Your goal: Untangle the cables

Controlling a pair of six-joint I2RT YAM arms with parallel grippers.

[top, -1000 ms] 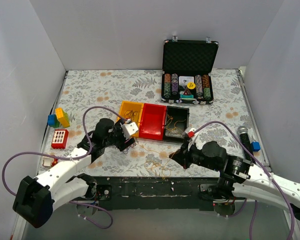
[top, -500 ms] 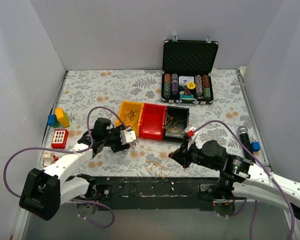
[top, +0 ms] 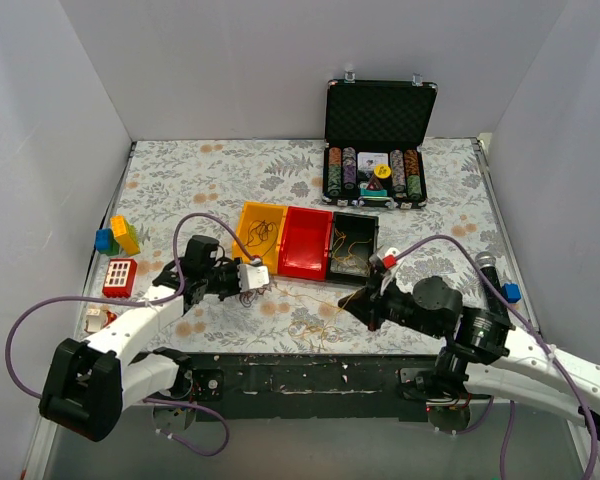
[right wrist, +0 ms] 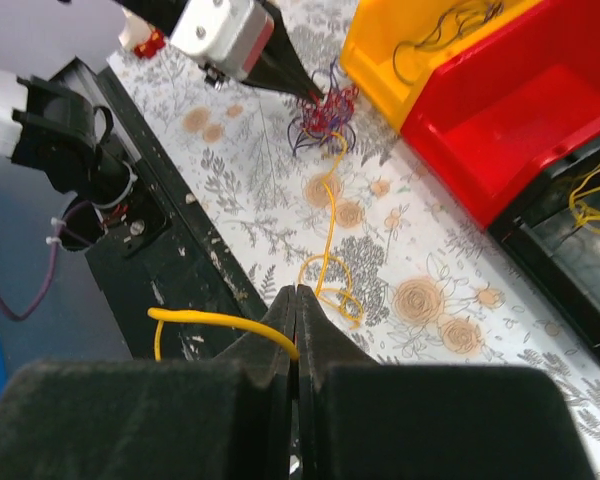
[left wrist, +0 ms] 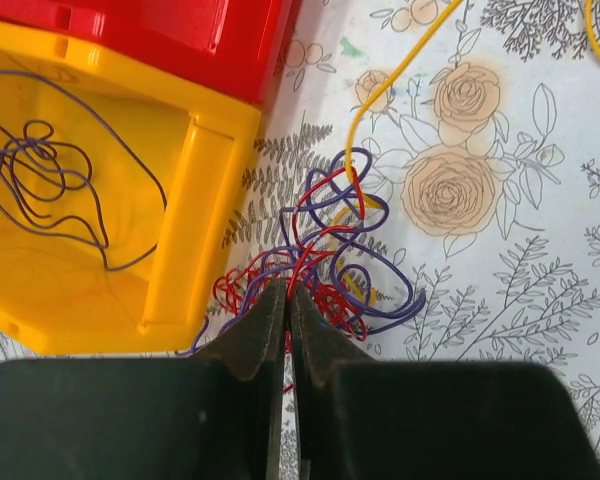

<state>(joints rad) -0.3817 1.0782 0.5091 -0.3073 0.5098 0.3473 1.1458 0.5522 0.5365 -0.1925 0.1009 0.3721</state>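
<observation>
The cables [left wrist: 320, 270] lie as a small red, purple and yellow clump on the tabletop [top: 200, 170], just beside the near corner of the yellow bin [left wrist: 210, 180]. The left hand [left wrist: 286, 300] has its tips at the near edge of the clump, clenched on red and purple strands, with loops fanning out on both sides of the fingers.

One yellow wire [right wrist: 220, 322] leaves the clump and runs across the floral cloth, curls into a loose loop about midway, and ends pinched in the right hand [right wrist: 296, 300], which is clenched tight on it. A short tail of that wire sticks out sideways from the fingers, over the dark front edge of the tabletop. The two hands are well apart, and only this strand joins them.

The yellow bin holds a loose purple wire [left wrist: 40, 180], apart from the clump and behind the bin's wall. The red bin [left wrist: 180, 30] touches the yellow bin on its right side. The black bin [top: 356, 218] sits next in the row with thin yellow wires inside.

Farther back stands an open case [top: 380, 115] of poker chips. Coloured toy bricks [top: 118, 236] sit by the left edge, and a microphone [top: 488, 270] lies near the right edge.
</observation>
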